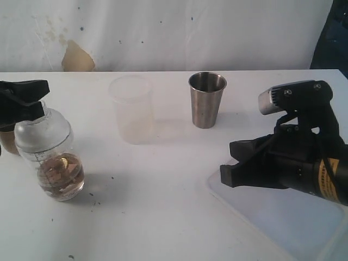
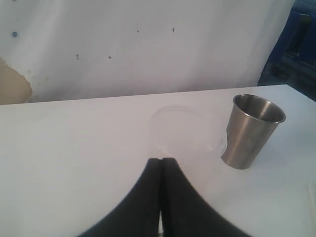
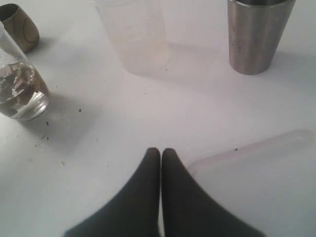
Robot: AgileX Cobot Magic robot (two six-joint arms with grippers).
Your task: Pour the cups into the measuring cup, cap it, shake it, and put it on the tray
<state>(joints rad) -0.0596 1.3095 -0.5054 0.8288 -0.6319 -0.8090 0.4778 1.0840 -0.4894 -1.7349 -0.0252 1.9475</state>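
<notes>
The clear measuring cup (image 1: 60,175) stands at the left with brownish liquid in its base and a clear dome lid (image 1: 43,133) on top; it also shows in the right wrist view (image 3: 19,94). My left gripper (image 1: 44,86) hovers just above the lid, shut and empty (image 2: 161,159). The brown wooden cup (image 1: 7,142) peeks out behind the measuring cup at the left edge (image 3: 22,27). The steel tumbler (image 1: 206,100) stands upright at the back middle (image 2: 252,131) (image 3: 256,37). My right gripper (image 1: 228,163) is shut and empty (image 3: 161,150), over the far left corner of the white tray (image 1: 288,223).
A frosted milky plastic cup (image 1: 132,109) stands upright left of the steel tumbler (image 2: 185,131) (image 3: 136,37). The tray's rim (image 3: 247,150) runs just beside my right fingers. A white wall with stains closes off the back of the white table (image 1: 163,196).
</notes>
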